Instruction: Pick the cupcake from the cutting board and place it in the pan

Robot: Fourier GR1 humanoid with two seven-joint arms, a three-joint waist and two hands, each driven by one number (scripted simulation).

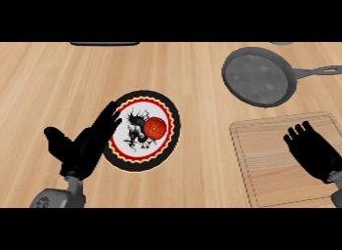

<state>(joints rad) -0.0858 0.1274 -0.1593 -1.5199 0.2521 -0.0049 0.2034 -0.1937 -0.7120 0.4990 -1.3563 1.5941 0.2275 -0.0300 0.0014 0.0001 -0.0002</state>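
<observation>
Light wood tabletop fills our view, with two dark things cut off at its far edge, too little showing to name. We count one board at the near right, one pan beyond it with its handle pointing right, and one patterned plate left of centre with a red round thing on it.

We see no cupcake anywhere. The bare wood of the board carries nothing, and the only covered part lies under our right hand. If the cupcake is on the board, it is hidden beneath that hand; we cannot tell.

The right hand hovers over the board's right half, its fingers straight and spread, pointing away from us and holding nothing that we can see. Our left hand rests open beside the plate's left rim, fingers up.

The right hand is plainly nearer both board and pan. We judge that the pan lies ahead of those fingers and a little to the left, across the board's far edge, so a carry would run forward and leftward.
</observation>
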